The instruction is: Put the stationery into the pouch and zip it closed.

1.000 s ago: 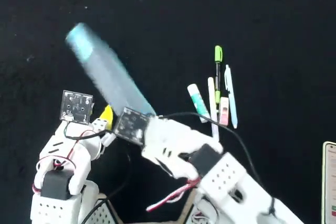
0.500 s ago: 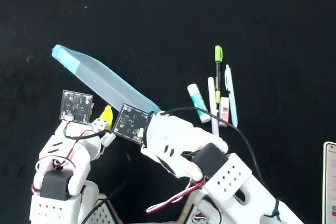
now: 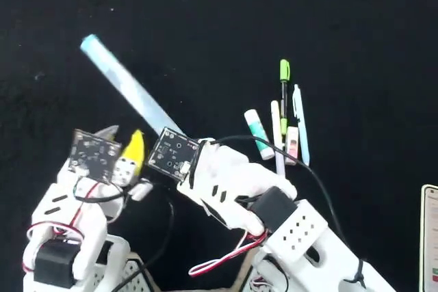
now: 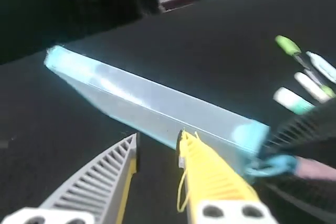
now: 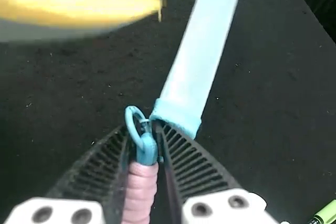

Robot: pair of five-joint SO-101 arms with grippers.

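Pouch (image 3: 130,87): long, narrow, frosted pale blue with brighter cyan ends, stretched out straight over the black bench (image 3: 342,46). At its near end hangs a teal zip pull (image 5: 140,135) with a pink strap (image 5: 139,192) behind it. The right arm's (image 3: 233,182) black jaws are clamped together on that pull, so the pouch runs straight away from their tips. The left arm's (image 3: 68,203) jaws, one yellow and one grey, stand apart just beside the pouch's long side near the same end; whether the yellow tip touches it I cannot tell. Loose stationery (image 3: 259,133) lies well apart from the pouch, beyond the right arm.
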